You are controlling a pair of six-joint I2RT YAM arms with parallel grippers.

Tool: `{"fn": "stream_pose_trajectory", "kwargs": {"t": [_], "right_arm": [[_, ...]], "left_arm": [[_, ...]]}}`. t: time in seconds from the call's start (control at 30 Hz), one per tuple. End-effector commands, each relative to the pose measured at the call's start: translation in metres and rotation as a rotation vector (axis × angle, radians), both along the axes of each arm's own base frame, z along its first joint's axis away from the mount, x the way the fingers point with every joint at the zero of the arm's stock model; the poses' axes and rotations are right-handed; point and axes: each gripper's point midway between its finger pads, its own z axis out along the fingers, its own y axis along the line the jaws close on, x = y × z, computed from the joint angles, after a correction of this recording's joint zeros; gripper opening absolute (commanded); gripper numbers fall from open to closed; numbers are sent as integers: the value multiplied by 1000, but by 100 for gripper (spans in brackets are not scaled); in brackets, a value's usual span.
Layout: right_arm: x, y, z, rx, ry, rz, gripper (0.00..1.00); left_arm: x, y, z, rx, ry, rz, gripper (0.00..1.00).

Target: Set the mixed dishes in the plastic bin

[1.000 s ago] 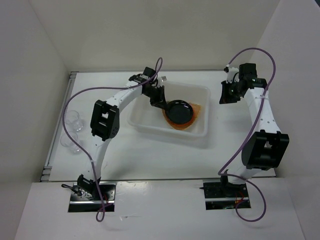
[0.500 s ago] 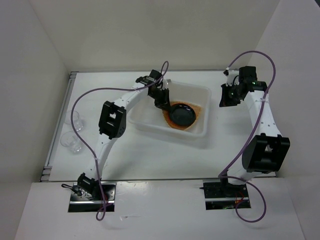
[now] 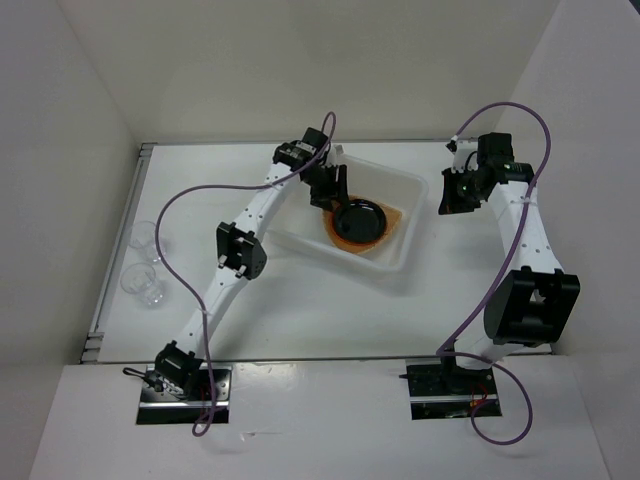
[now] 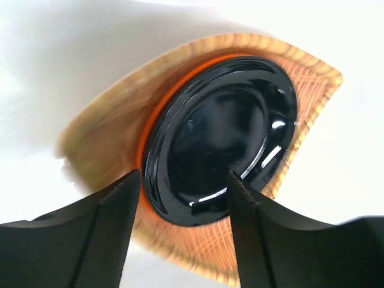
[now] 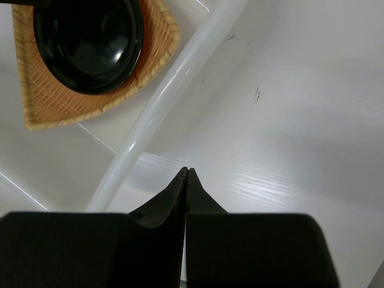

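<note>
**Q:** What does the left gripper (image 4: 183, 180) hold?

**A:** Nothing, judging by the wrist view. Its jaws stand well apart above the near edge of the glossy black plate (image 4: 222, 129), and the plate lies flat on its own.

**Q:** Where do the dishes lie?

**A:** Three are nested inside the plastic bin (image 3: 413, 225). The woven basket tray (image 4: 108, 132) is lowest, the orange plate (image 4: 146, 150) shows as a thin crescent above it, and the black plate sits on top. Stacking widest first probably keeps the pile steady and saves floor space. The two clear cups (image 3: 145, 260) stand on the table at the far left, well apart from the bin — the task is judged unfinished.

**Q:** And the right gripper (image 5: 187, 174)?

**A:** It is pinched fully closed and empty. It hangs over the bare table just outside the bin's rim — likely parked clear of the left arm's work.
</note>
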Motion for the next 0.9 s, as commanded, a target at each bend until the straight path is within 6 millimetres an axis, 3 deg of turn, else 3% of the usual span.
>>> {"fn": "stream_pose_trajectory", "kwargs": {"t": [0.0,0.03,0.07,0.1,0.13,0.2,0.23,0.3,0.33,0.37,0.4,0.43,0.47,0.5,0.63,0.67,0.7,0.77,0.8,0.83,0.87], "right_arm": [[-2,3,1,13,-9,15,0],[-2,3,1,13,-9,15,0],[-2,3,1,13,-9,15,0],[0,2,2,12,-18,15,0],[-2,3,-2,13,-7,15,0],[-2,5,-5,26,-4,12,0],[-6,7,-14,38,16,17,0],[-10,11,-20,64,29,4,0],[-14,14,-28,81,34,13,0],[-17,15,-31,87,37,3,0],[-22,17,-40,98,59,7,0],[-20,16,-37,88,39,3,0],[-22,16,-40,89,48,3,0],[-22,14,-40,81,52,-12,0],[-21,12,-43,73,51,-17,2],[-22,14,-43,82,50,-12,3],[-21,16,-45,95,60,-5,3],[-21,18,-45,102,59,0,7],[-21,18,-48,104,70,-1,11],[-21,18,-48,104,70,-1,14],[-21,17,-48,99,67,7,17]], "left_arm": [[13,42,50,98,-95,119,67],[16,47,65,111,-136,141,68],[22,59,101,134,-223,201,68],[27,73,123,147,-273,246,68],[28,91,165,139,-354,298,70],[34,139,201,213,-427,446,72],[26,159,236,207,-483,497,72],[30,215,250,296,-492,651,78],[20,238,275,286,-518,717,79],[17,258,279,308,-512,757,81],[12,297,291,316,-509,842,82],[10,318,269,363,-430,871,82],[5,338,261,390,-393,902,82],[-5,372,263,397,-364,979,82],[-24,433,218,506,-206,1079,83],[-28,442,208,529,-172,1101,83],[-36,449,183,572,-93,1095,83],[-34,458,156,594,-53,1094,84],[-36,458,148,598,-41,1090,84],[-40,462,122,609,2,1076,84],[-45,467,114,613,17,1086,84]]}}
